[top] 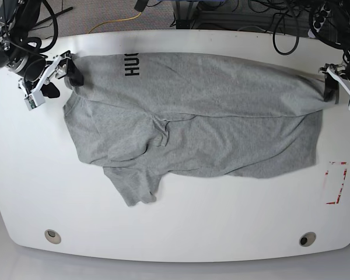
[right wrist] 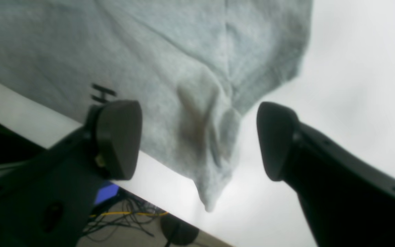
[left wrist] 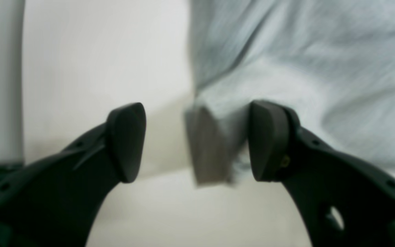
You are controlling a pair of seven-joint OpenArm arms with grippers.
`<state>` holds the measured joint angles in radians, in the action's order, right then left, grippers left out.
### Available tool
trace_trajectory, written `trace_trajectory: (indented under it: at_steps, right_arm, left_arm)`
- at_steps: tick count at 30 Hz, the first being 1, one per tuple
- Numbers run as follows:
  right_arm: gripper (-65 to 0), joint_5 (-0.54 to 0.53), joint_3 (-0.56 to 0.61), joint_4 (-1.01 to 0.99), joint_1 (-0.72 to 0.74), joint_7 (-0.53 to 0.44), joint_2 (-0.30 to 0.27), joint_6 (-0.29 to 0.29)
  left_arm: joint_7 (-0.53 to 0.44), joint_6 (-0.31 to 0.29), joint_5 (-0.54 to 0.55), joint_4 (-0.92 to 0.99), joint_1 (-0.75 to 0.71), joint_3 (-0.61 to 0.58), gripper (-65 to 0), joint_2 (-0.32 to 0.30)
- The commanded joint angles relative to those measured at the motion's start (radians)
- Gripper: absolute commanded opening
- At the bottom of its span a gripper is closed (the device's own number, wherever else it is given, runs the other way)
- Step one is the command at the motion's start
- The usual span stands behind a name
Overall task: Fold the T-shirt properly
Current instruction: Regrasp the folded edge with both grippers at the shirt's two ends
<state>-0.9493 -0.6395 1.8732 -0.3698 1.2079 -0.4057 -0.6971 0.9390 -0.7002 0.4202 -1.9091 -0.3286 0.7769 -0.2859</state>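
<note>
The light grey T-shirt [top: 210,111] lies across the white table [top: 181,216], with one layer folded over along the far side and black lettering [top: 132,64] near its far left. My right gripper [top: 63,83] stands open at the shirt's left end. In the right wrist view its jaws [right wrist: 199,140] are wide apart, and a loose corner of the T-shirt [right wrist: 183,51] hangs between them. My left gripper [top: 337,87] is open at the shirt's right end. A blurred corner of the T-shirt [left wrist: 303,68] sits between the left gripper's [left wrist: 197,142] jaws, close to the right pad [left wrist: 266,140].
A red-edged rectangle [top: 336,182] is marked on the table near the right edge. Two round holes [top: 52,235] [top: 307,238] sit near the front edge. Cables [top: 280,23] lie behind the table, and more cables [right wrist: 122,216] show below its edge.
</note>
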Motion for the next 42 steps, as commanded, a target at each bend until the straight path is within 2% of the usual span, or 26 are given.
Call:
trace_trajectory:
  at_steps: [1, 4, 8, 12, 16, 20, 23, 26, 28, 30, 34, 42]
  right_arm:
    - [-14.9, -0.061, 0.020, 0.022, 0.018, -0.020, 0.012, -0.001]
    - [-14.9, -0.061, 0.043, 0.022, 0.016, -0.020, 0.038, -0.001]
    - [-14.9, -0.060, 0.043, 0.016, 0.012, -0.020, 0.072, -0.001]
    - [-14.9, -0.060, 0.043, 0.016, -0.001, -0.020, 0.078, -0.001]
    - [-14.9, -0.018, 0.045, 0.016, 0.001, -0.020, 0.084, -0.001]
    - [-15.4, 0.075, 0.079, 0.016, 0.025, -0.020, 0.126, -0.001]
    - [-22.7, 0.125, 0.103, 0.016, 0.033, -0.020, 0.146, -0.001]
    - [-35.0, 0.151, 0.122, 0.015, 0.050, -0.020, 0.184, -0.001]
    - [-39.3, 0.154, 0.123, 0.013, 0.055, -0.020, 0.195, -0.001]
    - [-40.7, 0.154, 0.123, -0.008, 0.059, -0.020, 0.199, -0.001]
    - [-40.9, 0.154, 0.119, -0.102, 0.064, -0.021, 0.172, -0.001]
    - [-41.4, 0.146, 0.119, -0.281, 0.056, -0.076, 0.031, -0.001]
  left_arm:
    - [-0.019, 0.002, 0.016, -0.030, 0.006, -0.063, -26.0, -0.013]
    - [-0.019, 0.002, 0.016, -0.076, -0.004, -0.061, -27.9, -0.014]
    - [-0.019, 0.002, 0.016, -0.069, -0.050, -0.003, -28.2, -0.022]
    - [-0.019, 0.002, 0.009, -0.066, -0.060, 0.043, -28.1, -0.022]
    - [-0.019, 0.002, 0.006, -0.051, -0.056, -0.004, -28.1, -0.019]
    - [-0.019, 0.002, 0.003, -0.016, 0.000, -0.110, -28.2, -0.016]
    - [-0.021, 0.002, -0.050, 0.047, 0.015, -0.161, -28.3, -0.014]
    - [-0.022, 0.002, -0.113, 0.130, 0.064, -0.192, -28.3, -0.013]
    - [-0.022, 0.002, -0.149, 0.173, 0.069, -0.196, -28.3, -0.013]
    - [-0.025, 0.002, -0.191, 0.217, 0.069, -0.195, -28.3, -0.013]
    - [-0.025, 0.002, -0.231, 0.262, 0.069, -0.193, -28.3, -0.020]
    - [-0.025, 0.002, -0.232, 0.276, 0.064, -0.195, -28.3, -0.052]
